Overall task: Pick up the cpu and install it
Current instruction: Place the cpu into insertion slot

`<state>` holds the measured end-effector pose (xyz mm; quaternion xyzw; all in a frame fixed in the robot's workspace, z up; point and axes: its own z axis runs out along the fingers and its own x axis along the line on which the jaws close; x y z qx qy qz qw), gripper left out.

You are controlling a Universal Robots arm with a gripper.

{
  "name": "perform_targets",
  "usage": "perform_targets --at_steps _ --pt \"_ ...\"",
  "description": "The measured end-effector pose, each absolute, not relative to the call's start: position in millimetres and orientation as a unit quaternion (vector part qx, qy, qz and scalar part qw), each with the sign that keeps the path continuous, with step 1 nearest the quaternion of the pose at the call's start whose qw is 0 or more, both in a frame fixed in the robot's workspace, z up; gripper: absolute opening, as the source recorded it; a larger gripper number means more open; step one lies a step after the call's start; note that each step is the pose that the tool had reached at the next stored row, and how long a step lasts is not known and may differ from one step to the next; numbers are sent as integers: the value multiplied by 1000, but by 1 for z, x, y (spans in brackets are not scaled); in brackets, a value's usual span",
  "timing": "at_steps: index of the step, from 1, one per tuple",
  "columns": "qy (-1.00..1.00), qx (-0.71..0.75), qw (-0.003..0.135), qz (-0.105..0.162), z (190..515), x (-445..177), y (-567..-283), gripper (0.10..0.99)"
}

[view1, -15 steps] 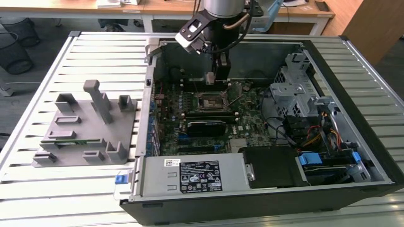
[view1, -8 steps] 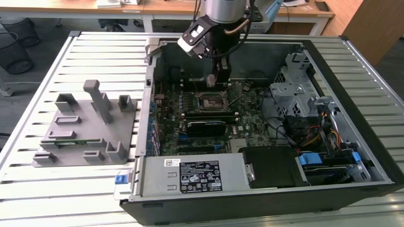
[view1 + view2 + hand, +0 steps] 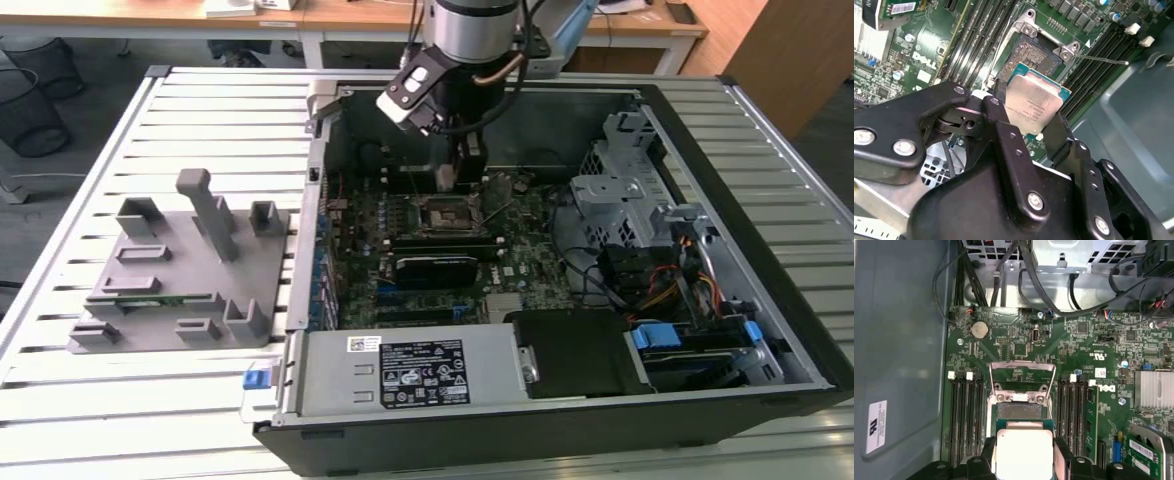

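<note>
Cpu [image 3: 1035, 101] sits clamped in your gripper [image 3: 1025, 116], the open socket [image 3: 1030, 56] just ahead of it: keep it level, corners aligned.

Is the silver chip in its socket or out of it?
Out: the gripper holds the cpu between its fingers, and the socket lies bare.

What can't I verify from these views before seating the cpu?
- Whether the cpu touches the socket: second wrist view, the cpu covers the socket's near part.
- cpu underside: faces away in both wrist views.
- cpu's gripped edges: behind the hand in the second wrist view.
- One cpu edge: cut off by the frame in the first wrist view.
</note>
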<state>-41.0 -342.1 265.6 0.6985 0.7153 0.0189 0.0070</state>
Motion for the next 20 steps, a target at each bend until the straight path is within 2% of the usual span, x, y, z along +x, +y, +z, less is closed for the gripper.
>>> perform_targets --at_steps 20 --pt "714 699 7 19 236 -41 -341 541"
